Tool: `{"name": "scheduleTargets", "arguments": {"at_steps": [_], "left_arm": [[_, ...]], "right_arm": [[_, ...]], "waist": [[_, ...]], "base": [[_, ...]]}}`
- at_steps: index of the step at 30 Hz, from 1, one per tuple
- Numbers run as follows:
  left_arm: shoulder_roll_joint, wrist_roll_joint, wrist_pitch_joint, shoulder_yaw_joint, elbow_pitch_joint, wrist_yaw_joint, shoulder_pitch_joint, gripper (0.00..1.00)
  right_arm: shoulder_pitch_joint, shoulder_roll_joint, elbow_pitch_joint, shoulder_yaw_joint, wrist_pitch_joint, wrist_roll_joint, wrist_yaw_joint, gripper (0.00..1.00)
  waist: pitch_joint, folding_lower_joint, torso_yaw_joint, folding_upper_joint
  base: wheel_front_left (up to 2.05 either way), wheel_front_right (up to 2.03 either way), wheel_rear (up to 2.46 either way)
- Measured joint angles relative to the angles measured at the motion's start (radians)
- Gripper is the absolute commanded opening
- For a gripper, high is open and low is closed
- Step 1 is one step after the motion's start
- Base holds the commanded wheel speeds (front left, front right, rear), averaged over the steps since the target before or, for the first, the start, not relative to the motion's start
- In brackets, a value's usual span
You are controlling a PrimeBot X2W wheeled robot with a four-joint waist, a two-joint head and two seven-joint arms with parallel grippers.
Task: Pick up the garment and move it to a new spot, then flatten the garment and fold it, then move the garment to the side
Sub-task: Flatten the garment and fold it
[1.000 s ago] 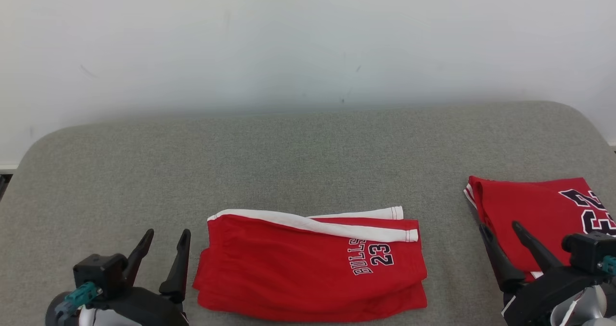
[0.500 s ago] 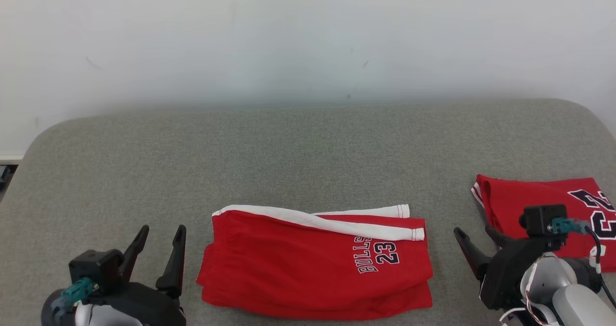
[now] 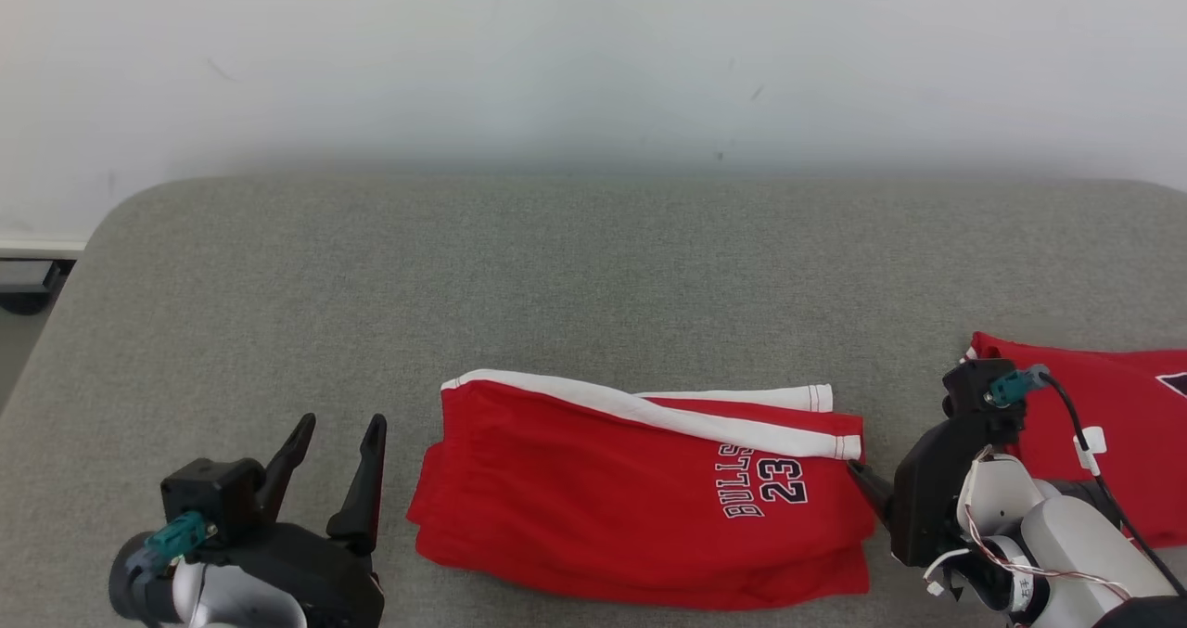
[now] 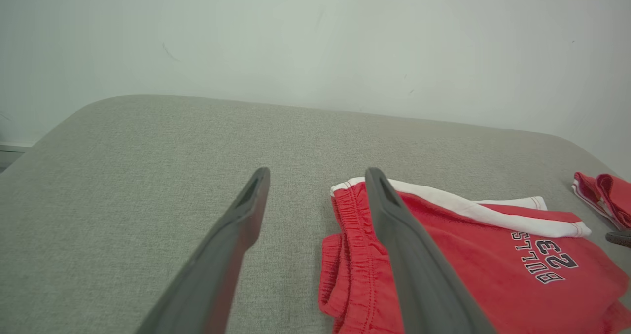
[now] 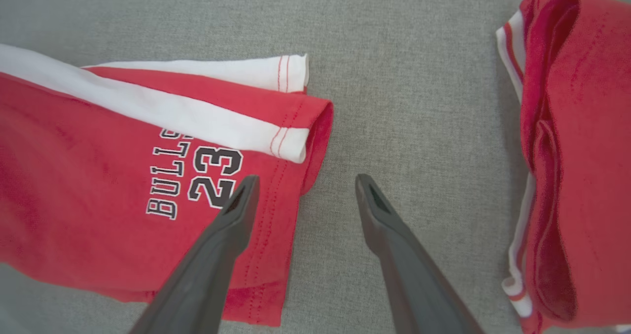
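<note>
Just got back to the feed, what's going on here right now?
Nothing is gripped at the moment. The red shorts with white side stripes and a BULLS 23 print lie folded on the grey fabric surface. The left gripper sits open beside their waistband end; the right gripper, also open, hangs at the hem end. A second folded red garment lies further right.

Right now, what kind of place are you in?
Probably a plain practice room for folding clothes: a grey padded table stands before a bare white wall, with folded red shorts and another folded red garment on it.
</note>
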Motion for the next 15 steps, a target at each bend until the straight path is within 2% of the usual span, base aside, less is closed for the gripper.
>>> {"name": "scheduleTargets", "arguments": {"at_steps": [3,15], "left_arm": [[-0.010,0.000,0.005,-0.010,0.003,-0.002,-0.014,1.00],[-0.027,0.001,0.009,-0.036,0.022,-0.019,-0.039,1.00]], "right_arm": [[-0.019,0.013,0.037,0.004,0.046,-0.001,-0.009,1.00],[-0.042,0.030,0.110,-0.018,0.108,0.001,-0.018,1.00]], "waist": [[0.017,0.0000,0.015,0.0001],[0.042,0.0000,0.060,0.0001]], "base": [[0.00,0.00,0.00],[0.00,0.00,0.00]]}}
